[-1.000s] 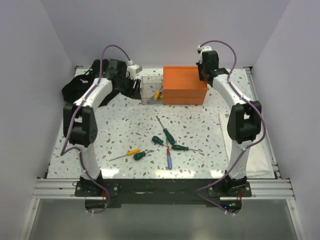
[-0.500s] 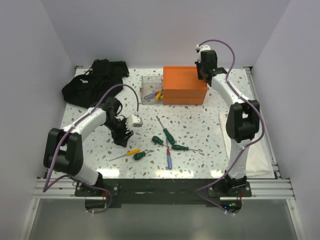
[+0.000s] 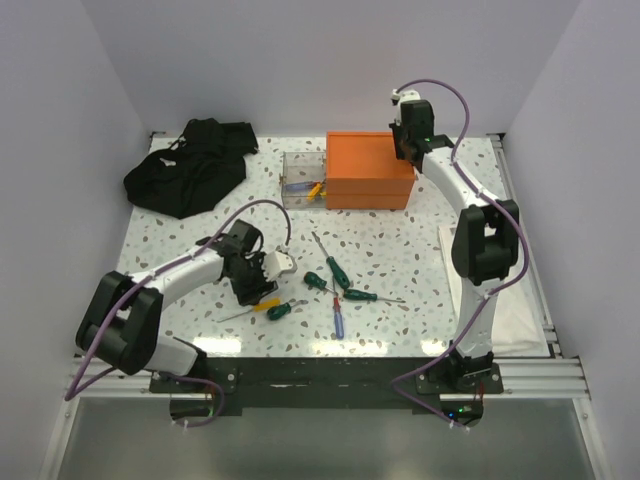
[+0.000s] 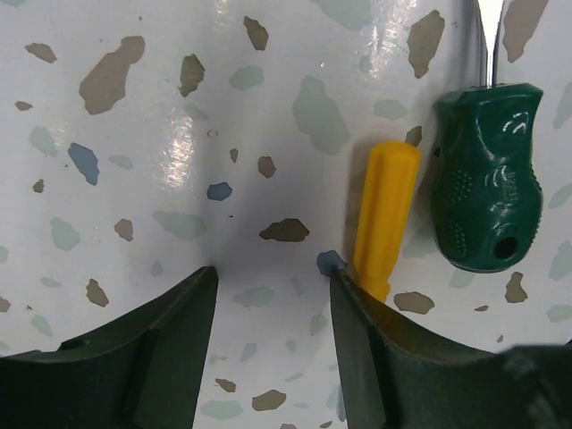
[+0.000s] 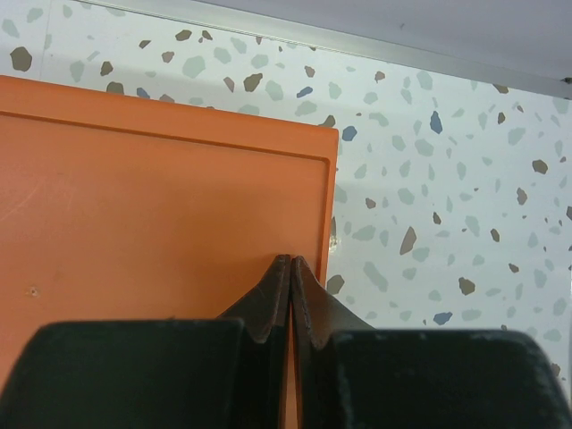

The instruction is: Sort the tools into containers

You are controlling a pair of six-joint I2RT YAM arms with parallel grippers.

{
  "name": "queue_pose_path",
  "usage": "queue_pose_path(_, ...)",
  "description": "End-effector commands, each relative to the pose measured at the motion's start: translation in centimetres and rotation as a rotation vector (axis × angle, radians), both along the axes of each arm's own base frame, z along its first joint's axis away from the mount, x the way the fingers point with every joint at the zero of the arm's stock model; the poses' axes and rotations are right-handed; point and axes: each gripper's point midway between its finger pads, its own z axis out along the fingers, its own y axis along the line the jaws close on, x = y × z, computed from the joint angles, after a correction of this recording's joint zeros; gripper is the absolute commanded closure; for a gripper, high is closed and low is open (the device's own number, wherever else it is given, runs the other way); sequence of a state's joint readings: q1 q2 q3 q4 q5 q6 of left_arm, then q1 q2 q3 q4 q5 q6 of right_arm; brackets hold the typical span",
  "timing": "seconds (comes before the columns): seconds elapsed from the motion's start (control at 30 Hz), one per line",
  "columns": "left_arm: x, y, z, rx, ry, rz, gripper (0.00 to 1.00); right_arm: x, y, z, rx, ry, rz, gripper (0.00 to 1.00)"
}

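In the last second my left claw [image 4: 273,275] has swung away from the clear bin [image 3: 290,178], which sits tight against the orange box's [image 3: 360,175] left side. It is now low over the table [image 3: 410,240] in front of the box and off to its left, among the loose tools [image 3: 340,285]. Its jaws stand apart with only bare table between them. The yellow screwdriver [image 4: 386,214] lies just outside one finger [image 4: 375,357], seemingly touching it, and a stubby green screwdriver [image 4: 487,179] is beside that.

I'd say I've lined up for the next pick but sit slightly off. I need a small sideways shift before closing.

My right claw [image 5: 291,261] hasn't budged. Its jaws are pressed together on nothing, over the box's lid near its right edge.
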State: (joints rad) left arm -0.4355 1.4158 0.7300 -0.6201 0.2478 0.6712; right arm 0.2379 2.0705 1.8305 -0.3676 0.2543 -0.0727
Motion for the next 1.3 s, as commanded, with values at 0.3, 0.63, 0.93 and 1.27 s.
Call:
queue_pose_path(0.3,2.0,-2.6,5.9,-0.156,-0.128,-0.040,0.41,-4.7,-0.4,-8.3,-0.079,0.297,0.030,0.97)
queue_pose_path(0.63,-0.6,-2.3,3.9,-0.123,0.016,-0.263,0.39,-4.3,0.1,-9.0,-0.061,0.315,0.034,0.98)
queue_pose_path(0.93,-2.1,-2.2,1.2,-0.095,0.046,-0.248,0.40,-4.5,0.2,-9.8,-0.057,0.334,0.038,0.98)
queue_pose_path(1.27,1.0,-1.2,-1.8,0.064,-0.044,-0.053,0.59,-4.1,0.2,-10.0,-0.062,0.333,0.035,0.98)
